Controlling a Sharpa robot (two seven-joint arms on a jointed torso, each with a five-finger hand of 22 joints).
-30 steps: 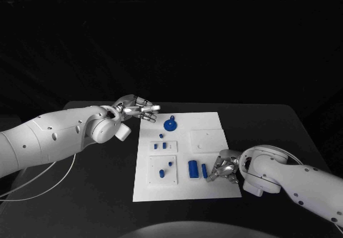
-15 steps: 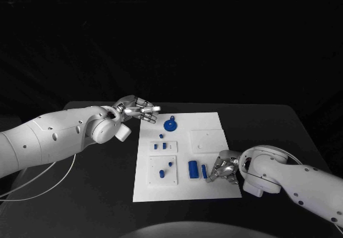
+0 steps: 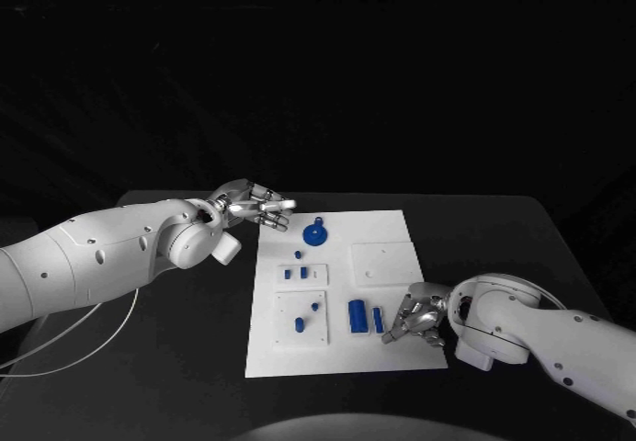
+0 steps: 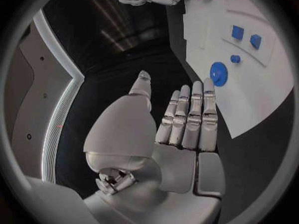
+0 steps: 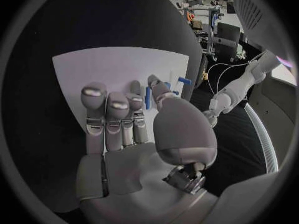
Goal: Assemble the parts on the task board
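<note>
The white task board (image 3: 398, 230) lies mid-table and carries several blue parts. A round blue part (image 3: 314, 234) sits near its far end, also seen as the round blue part (image 4: 219, 73). Two small blue blocks (image 3: 297, 271) stand in a plate. A blue cylinder (image 3: 357, 314) and a thin blue bar (image 3: 380, 319) lie near the right edge. My right hand (image 3: 414, 317) is well above the board, and the bar (image 5: 147, 97) shows between its thumb and fingers; contact is unclear. My left hand (image 3: 252, 207) hovers at the far left corner, fingers straight, holding nothing.
Two more blue pieces (image 3: 308, 312) sit in the near left plate of the board. A blank square plate (image 3: 384, 259) lies on the right half. Black table (image 3: 186, 331) surrounds the board, and a white cable (image 3: 80, 331) hangs under my left arm.
My right hand has barely moved beside the bar. My left hand's fingers have kept their pose. The parts lie as before.
</note>
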